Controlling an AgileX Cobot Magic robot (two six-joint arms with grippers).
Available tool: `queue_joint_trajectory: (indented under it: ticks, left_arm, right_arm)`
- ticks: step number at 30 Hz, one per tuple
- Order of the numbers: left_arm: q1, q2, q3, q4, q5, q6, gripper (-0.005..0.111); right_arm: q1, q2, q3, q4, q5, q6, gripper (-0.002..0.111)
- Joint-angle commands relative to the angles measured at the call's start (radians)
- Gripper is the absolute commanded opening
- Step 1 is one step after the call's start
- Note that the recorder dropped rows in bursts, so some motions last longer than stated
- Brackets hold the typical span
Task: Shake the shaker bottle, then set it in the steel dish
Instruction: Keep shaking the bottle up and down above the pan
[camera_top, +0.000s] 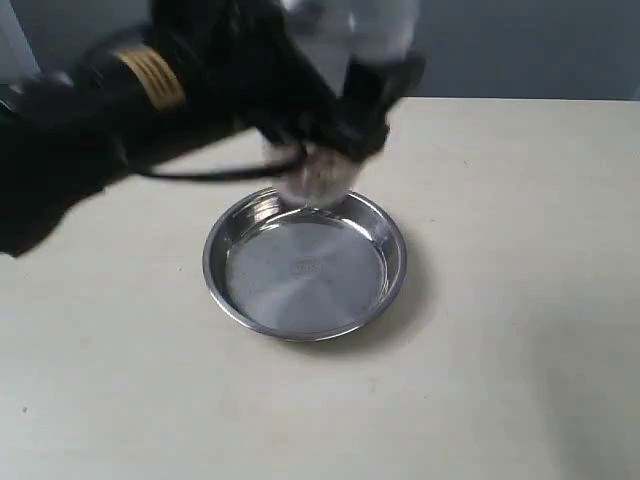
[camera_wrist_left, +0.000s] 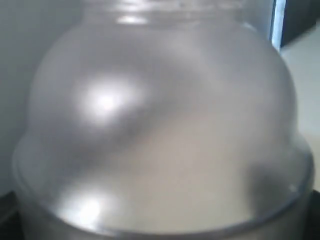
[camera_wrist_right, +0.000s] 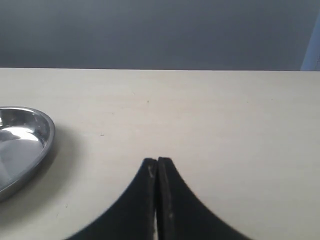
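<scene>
The shaker bottle (camera_top: 322, 182) hangs in the air over the far rim of the steel dish (camera_top: 300, 270), motion-blurred, pale at its lower end. My left gripper (camera_top: 348, 122) is shut around its middle. In the left wrist view the frosted dome of the shaker bottle (camera_wrist_left: 165, 125) fills the picture and hides the fingers. The steel dish lies empty on the table. My right gripper (camera_wrist_right: 158, 161) is shut on nothing, low over the table, with the steel dish (camera_wrist_right: 30, 135) off to one side of it.
The table (camera_top: 500, 350) is a pale cream surface with a grey wall behind its far edge. The black left arm (camera_top: 90, 130), with a gold band, reaches in from the left above the table.
</scene>
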Motion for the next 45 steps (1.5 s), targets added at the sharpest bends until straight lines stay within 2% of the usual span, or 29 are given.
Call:
queue_joint_trajectory:
  ticks: [1,2,4,7,9,11,13,15,18,20,23,24,26,27,28,30,31,32,33,34,35,36,38,39,41,42,43,45]
  left_arm:
    - [0.060,0.066,0.042,-0.190,-0.006,-0.031,0.000]
    - [0.060,0.098,0.053,-0.200,0.016,-0.063,0.000]
    - [0.029,0.122,0.057,-0.094,0.034,-0.103,0.000]
    - [-0.024,0.046,0.021,0.032,-0.120,-0.103,0.000]
    - [-0.027,-0.023,-0.018,0.054,-0.225,-0.067,0.000]
    - [-0.012,-0.052,-0.028,-0.025,-0.212,0.030,0.000]
    - [0.021,-0.020,-0.010,-0.181,-0.100,0.074,0.000]
    - [0.051,0.055,0.036,-0.296,-0.007,0.050,0.000]
    - [0.024,0.112,0.064,-0.248,0.029,-0.002,0.000]
    - [-0.012,0.069,0.040,-0.129,-0.072,-0.002,0.000]
    - [-0.033,-0.033,-0.025,-0.030,-0.234,0.012,0.000]
    - [-0.035,-0.050,-0.037,-0.028,-0.231,0.035,0.000]
    - [-0.002,-0.022,-0.004,-0.180,-0.112,0.103,0.000]
    - [0.023,0.063,0.070,-0.266,-0.035,0.088,0.000]
    - [0.017,0.100,0.099,-0.277,-0.054,0.075,0.000]
    - [-0.048,0.086,0.129,-0.137,-0.205,0.064,0.000]
    - [-0.082,0.010,0.082,-0.057,-0.363,0.074,0.000]
    - [-0.087,-0.034,0.045,-0.043,-0.404,0.089,0.000]
    - [-0.086,-0.105,-0.021,-0.051,-0.363,0.129,0.000]
    - [-0.061,-0.127,-0.033,-0.147,-0.244,0.176,0.000]
    - [-0.029,-0.108,-0.011,-0.256,-0.153,0.204,0.000]
    - [0.029,-0.028,0.066,-0.399,-0.053,0.216,0.000]
    - [0.042,0.048,0.150,-0.446,-0.049,0.114,0.000]
    - [0.021,0.045,0.155,-0.379,-0.068,0.079,0.000]
    - [-0.040,-0.039,0.108,-0.131,-0.263,0.040,0.000]
    - [-0.059,-0.098,0.063,-0.060,-0.348,0.040,0.000]
    - [-0.059,-0.123,0.030,-0.032,-0.350,0.044,0.000]
    - [-0.042,-0.155,-0.001,-0.088,-0.270,0.130,0.000]
  right_arm:
    - [0.002,-0.004,0.001,-0.001,-0.014,-0.002,-0.001]
    - [0.002,-0.004,0.001,-0.001,-0.014,-0.002,-0.001]
    - [0.002,-0.004,0.001,-0.001,-0.014,-0.002,-0.001]
    - [0.002,-0.004,0.001,-0.001,-0.014,-0.002,-0.001]
    - [0.002,-0.004,0.001,-0.001,-0.014,-0.002,-0.001]
    - [0.002,-0.004,0.001,-0.001,-0.014,-0.002,-0.001]
    - [0.002,-0.004,0.001,-0.001,-0.014,-0.002,-0.001]
    - [0.002,-0.004,0.001,-0.001,-0.014,-0.002,-0.001]
    - [0.002,-0.004,0.001,-0.001,-0.014,-0.002,-0.001]
    - [0.002,-0.004,0.001,-0.001,-0.014,-0.002,-0.001]
    - [0.002,-0.004,0.001,-0.001,-0.014,-0.002,-0.001]
    - [0.002,-0.004,0.001,-0.001,-0.014,-0.002,-0.001]
    - [0.002,-0.004,0.001,-0.001,-0.014,-0.002,-0.001]
    - [0.002,-0.004,0.001,-0.001,-0.014,-0.002,-0.001]
    - [0.002,-0.004,0.001,-0.001,-0.014,-0.002,-0.001]
    - [0.002,-0.004,0.001,-0.001,-0.014,-0.002,-0.001]
    - [0.002,-0.004,0.001,-0.001,-0.014,-0.002,-0.001]
    - [0.002,-0.004,0.001,-0.001,-0.014,-0.002,-0.001]
    - [0.002,-0.004,0.001,-0.001,-0.014,-0.002,-0.001]
    - [0.002,-0.004,0.001,-0.001,-0.014,-0.002,-0.001]
    - [0.002,-0.004,0.001,-0.001,-0.014,-0.002,-0.001]
    - [0.002,-0.004,0.001,-0.001,-0.014,-0.002,-0.001]
    - [0.002,-0.004,0.001,-0.001,-0.014,-0.002,-0.001]
    - [0.002,-0.004,0.001,-0.001,-0.014,-0.002,-0.001]
    - [0.002,-0.004,0.001,-0.001,-0.014,-0.002,-0.001]
    - [0.002,-0.004,0.001,-0.001,-0.014,-0.002,-0.001]
    - [0.002,-0.004,0.001,-0.001,-0.014,-0.002,-0.001]
    - [0.002,-0.004,0.001,-0.001,-0.014,-0.002,-0.001]
